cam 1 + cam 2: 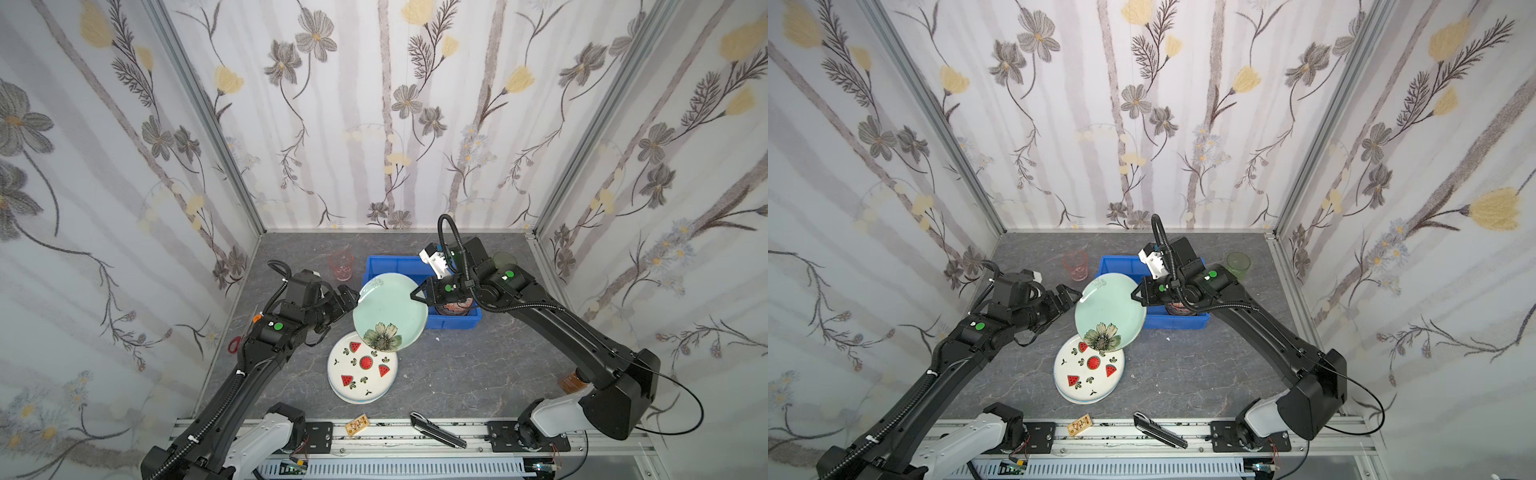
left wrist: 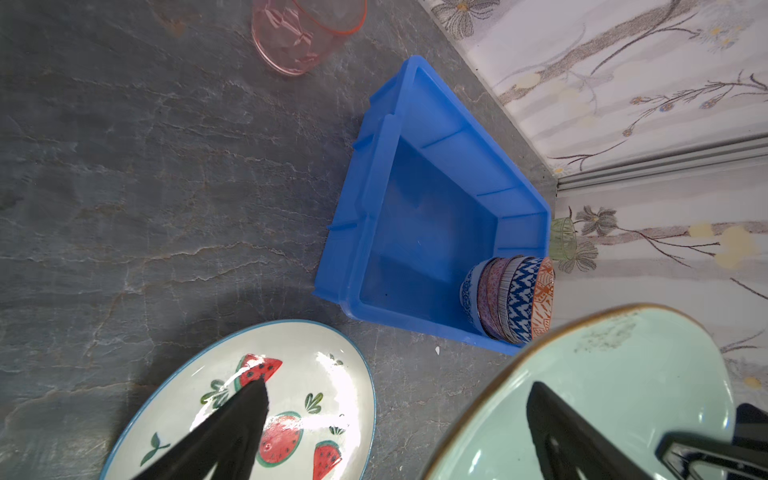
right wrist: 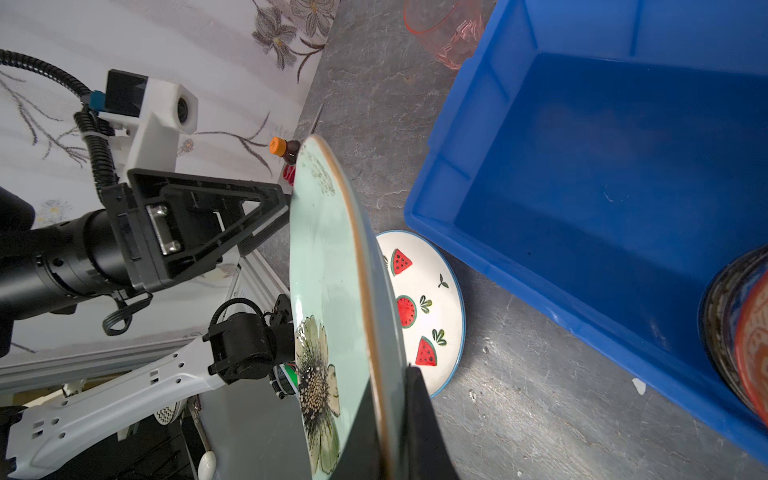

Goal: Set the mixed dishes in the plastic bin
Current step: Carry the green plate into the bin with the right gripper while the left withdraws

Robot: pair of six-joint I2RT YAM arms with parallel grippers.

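The right end effector (image 1: pixel 415 296) is gripping the pale green round ceramic plate with a dark flower (image 1: pixel 390 307) by its rim, jaws closed on the edge. It is holding the plate tilted steeply above the grey stone-patterned tabletop (image 1: pixel 457 374), just in front of the bright blue rectangular plastic bin (image 1: pixel 453 322). The plate's flowered lower edge is hanging over the white round plate with watermelons (image 1: pixel 361 374). That plate is lying flat on another pale plate (image 1: pixel 353 400) on the tabletop.

The left end effector (image 1: pixel 348 298) is standing wide open at the opposite rim of the green plate, holding nothing. Whether it is touching the rim is not clear.

A stack of patterned ceramic bowls (image 2: pixel 511 299) is sitting inside the bin, in the near right corner. The pink translucent tumbler (image 1: pixel 341 266) is standing just left of the bin, and the green translucent tumbler (image 1: pixel 1238 264) is standing to its right, near the back.
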